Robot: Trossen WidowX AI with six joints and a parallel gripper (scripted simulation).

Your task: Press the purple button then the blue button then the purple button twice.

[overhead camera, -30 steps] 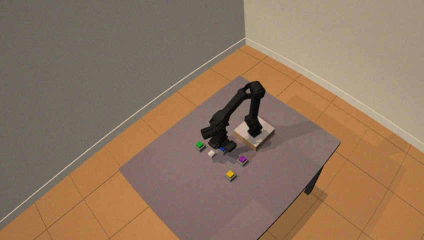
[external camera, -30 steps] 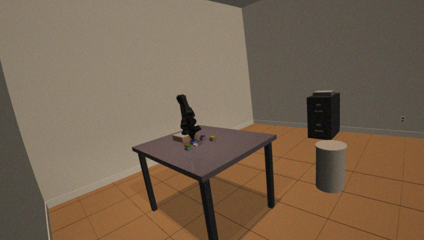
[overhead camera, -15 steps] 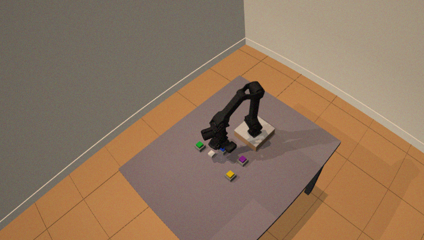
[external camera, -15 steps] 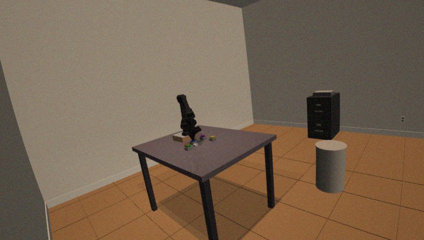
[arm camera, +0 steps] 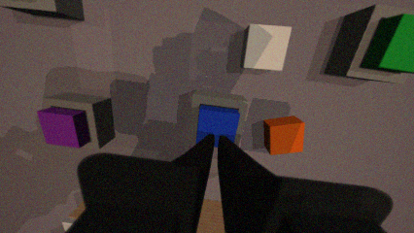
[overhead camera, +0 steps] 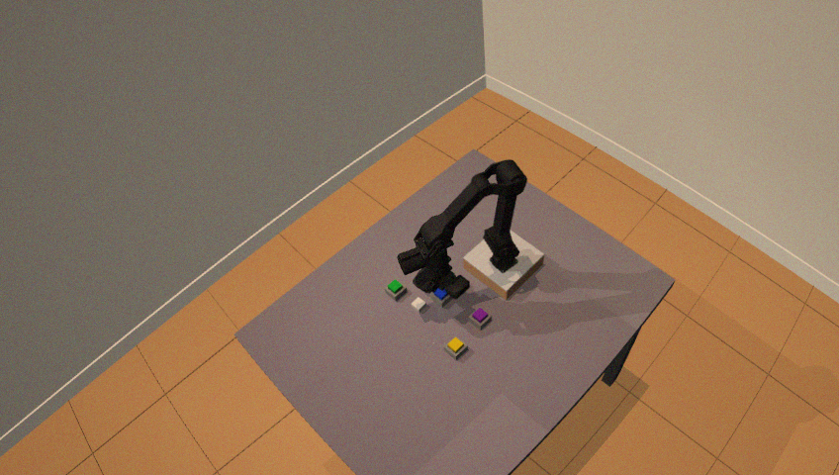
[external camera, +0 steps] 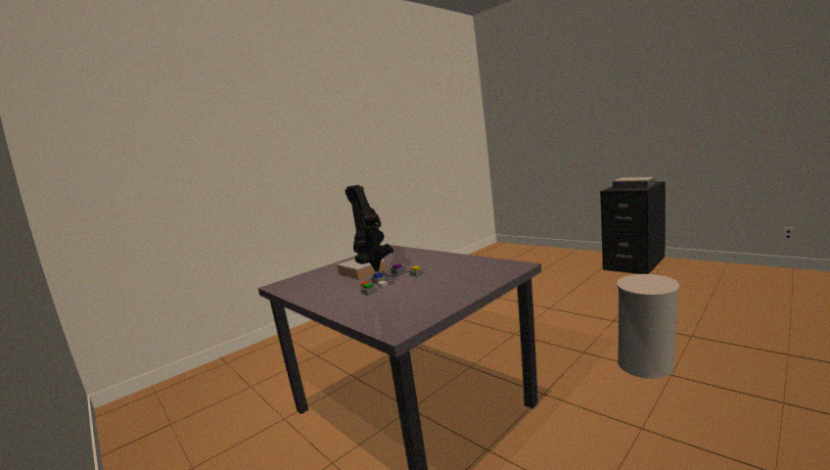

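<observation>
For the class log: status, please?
Gripper shut, empty, fingers over blue button. Orange block close beside it, untouched.

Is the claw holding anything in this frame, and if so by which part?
Nothing is held. The claw is shut with nothing between its fingers, tips poised over the blue button.

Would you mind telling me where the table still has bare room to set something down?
The wide stretch of table in front of the yellow button is bare, as is the side beyond the arm's base. It is crowded around the shut claw: blue button, orange block, white block, green button.
</observation>
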